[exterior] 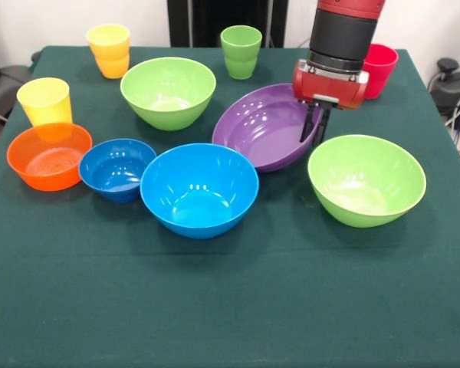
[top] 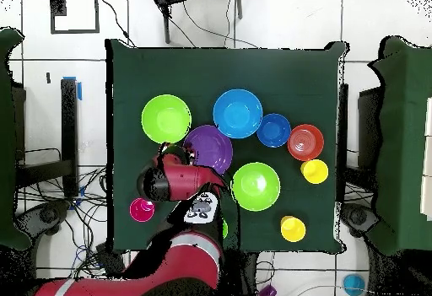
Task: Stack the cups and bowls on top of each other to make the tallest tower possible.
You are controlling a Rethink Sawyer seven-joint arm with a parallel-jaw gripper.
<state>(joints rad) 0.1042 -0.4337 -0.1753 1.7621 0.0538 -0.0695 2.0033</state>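
Gripping the purple bowl [exterior: 262,126] by its right rim, gripper [exterior: 315,123] closed on the thin wall, one finger inside and one outside; bowl tilting, right side lifted, sitting at centre of the front view. Probably handling as light, stiff and glossy plastic, so likely slipping or swinging if pinched only at the edge; rim looking like the only place to take hold. Nothing stacked yet. Touching or nearly touching the blue bowl [exterior: 199,189] at lower centre, so possibly pushing it when moving. Lying just beside: green bowl [exterior: 366,179] at lower right, second green bowl [exterior: 169,92] at upper left. Standing behind the arm at upper right, red cup [exterior: 382,69], close enough for knocking. Green cup [exterior: 241,51] staying at top centre.
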